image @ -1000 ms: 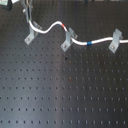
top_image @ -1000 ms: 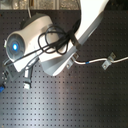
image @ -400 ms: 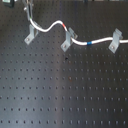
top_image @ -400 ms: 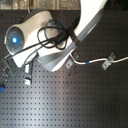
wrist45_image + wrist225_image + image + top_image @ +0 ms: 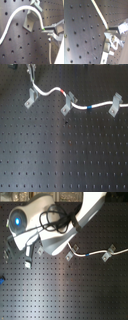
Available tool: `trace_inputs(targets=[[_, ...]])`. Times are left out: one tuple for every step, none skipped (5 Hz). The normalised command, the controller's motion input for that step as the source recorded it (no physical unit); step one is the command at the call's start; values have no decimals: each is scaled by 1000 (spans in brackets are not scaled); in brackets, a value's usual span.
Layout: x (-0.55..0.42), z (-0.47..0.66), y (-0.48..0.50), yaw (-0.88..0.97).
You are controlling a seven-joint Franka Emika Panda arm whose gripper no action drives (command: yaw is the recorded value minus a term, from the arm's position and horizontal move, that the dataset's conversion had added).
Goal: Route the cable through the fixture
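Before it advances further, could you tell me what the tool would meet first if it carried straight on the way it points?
Probably the thin white cable, clamped at the tool fingertips, then the small silvery-grey metal clip bracket just beyond in the first wrist view, on the black perforated board. Depth is unclear.

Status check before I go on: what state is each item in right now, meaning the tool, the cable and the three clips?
tool: shut on the cable, in the first wrist view.
cable: taut-free curve, held near one end.
left clip (first exterior view's left): cable arcs by its prongs; cannot tell if seated.
middle clip: cable crosses its top, apparently routed.
right clip: same, apparently routed.
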Motion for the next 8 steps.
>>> trace_inputs(targets=[[70, -45, 165, 0], [295, -441, -17, -6], [313, -280, -34, -11], [381, 6, 67, -34], [124, 108, 40, 31], [106, 8, 107, 191], [144, 1, 246, 283], [8, -1, 219, 229]])
